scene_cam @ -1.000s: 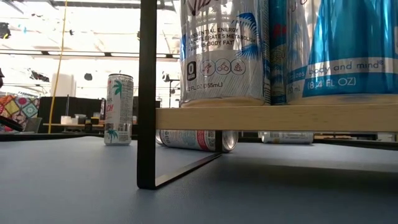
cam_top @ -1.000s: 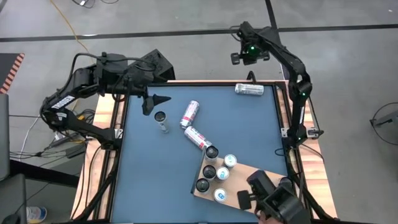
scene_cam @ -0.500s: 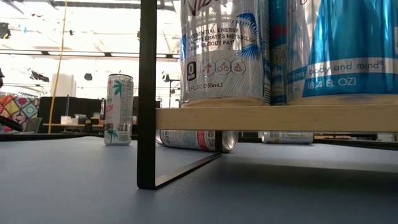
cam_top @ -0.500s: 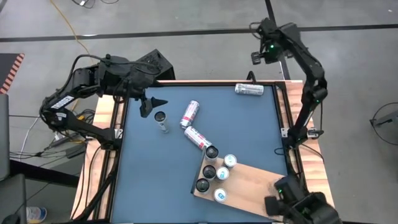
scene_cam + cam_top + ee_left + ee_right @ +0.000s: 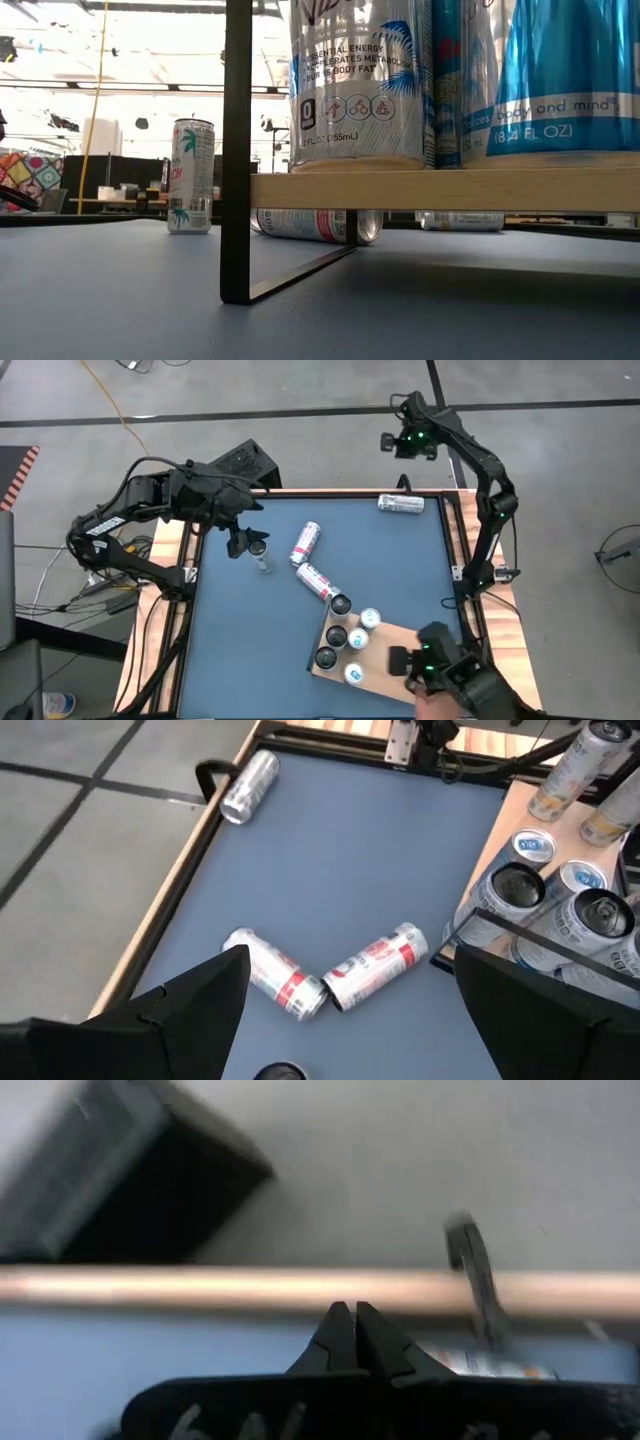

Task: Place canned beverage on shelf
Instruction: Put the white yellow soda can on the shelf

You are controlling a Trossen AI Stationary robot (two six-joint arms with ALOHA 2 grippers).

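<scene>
A slim white can [image 5: 261,553] stands upright at the table's far left; only its top [image 5: 280,1072] shows in the left wrist view. My left gripper [image 5: 247,540] hangs open well above it, touching nothing. Two cans [image 5: 305,542] [image 5: 318,582] lie on their sides mid-table. Another lying can [image 5: 401,504] rests by the far edge. My right gripper [image 5: 390,444] is shut and empty, high over that far edge. The shelf [image 5: 400,650], a wooden board on black legs [image 5: 236,150], carries several upright cans [image 5: 345,645].
A dark device with a green light [image 5: 440,660] hovers over the shelf's near right corner, with a person's hand [image 5: 428,707] below it. Wooden rails [image 5: 300,492] frame the blue table. Bare tabletop [image 5: 240,650] lies at the near left.
My left gripper has sunk toward the upright can and tipped further downward, still open. My right gripper swung toward the right above the far edge, then back left, staying shut. The dark device at the near right has shifted about over the shelf's corner.
</scene>
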